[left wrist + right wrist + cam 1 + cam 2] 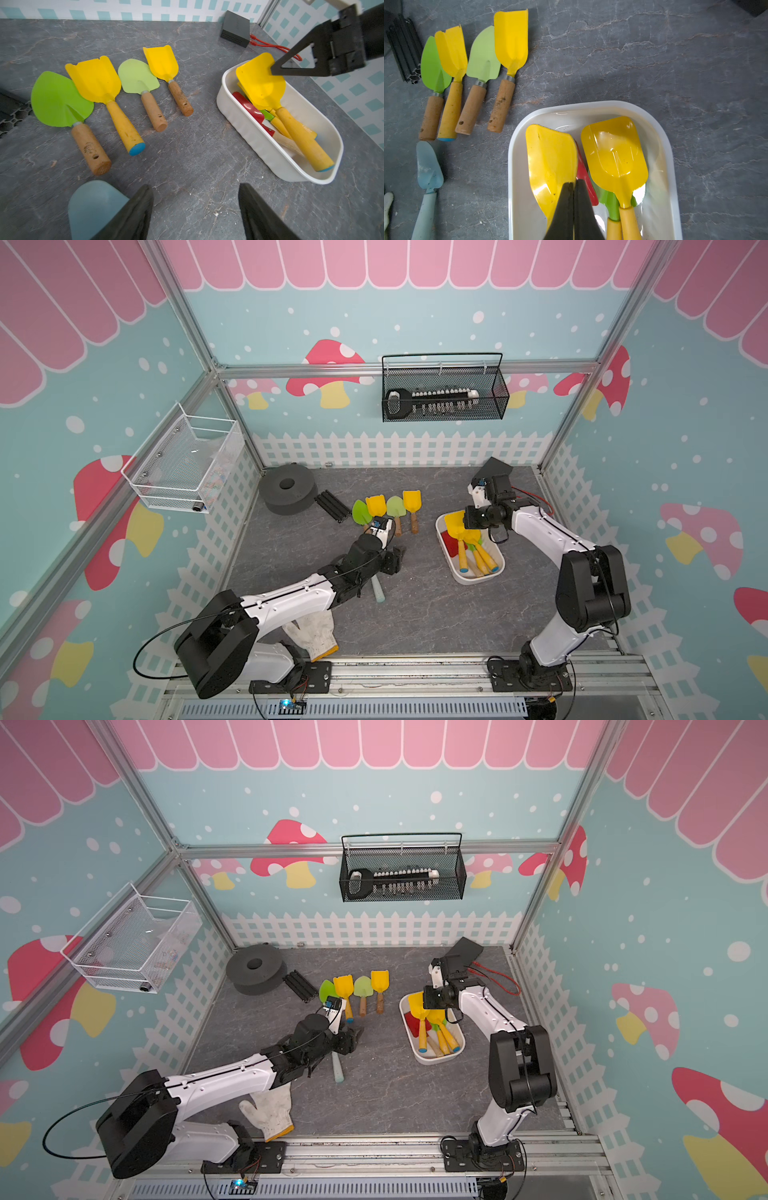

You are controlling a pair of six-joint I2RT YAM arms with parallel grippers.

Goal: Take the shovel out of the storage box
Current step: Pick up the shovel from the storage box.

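The white storage box [473, 581] [270, 164] [512, 166] stands on the grey table at the right. It holds two yellow shovels, a red one [583, 174] and a green one [608, 199]. My right gripper [573, 182] [462, 521] reaches into the box's far end. It is shut on the blade edge of the upper yellow shovel [550, 158] [261, 83] [455, 522], whose handle rests in the box. My left gripper [194, 187] [398, 555] hovers open over bare table, empty, beside a pale blue shovel [93, 205] [379, 591].
Several green and yellow shovels [386, 508] lie in a row left of the box. At the back are a black foam ring [286, 489], a black bar [332, 506] and a black case [235, 29] with a red cable. A white glove [313, 632] lies front left.
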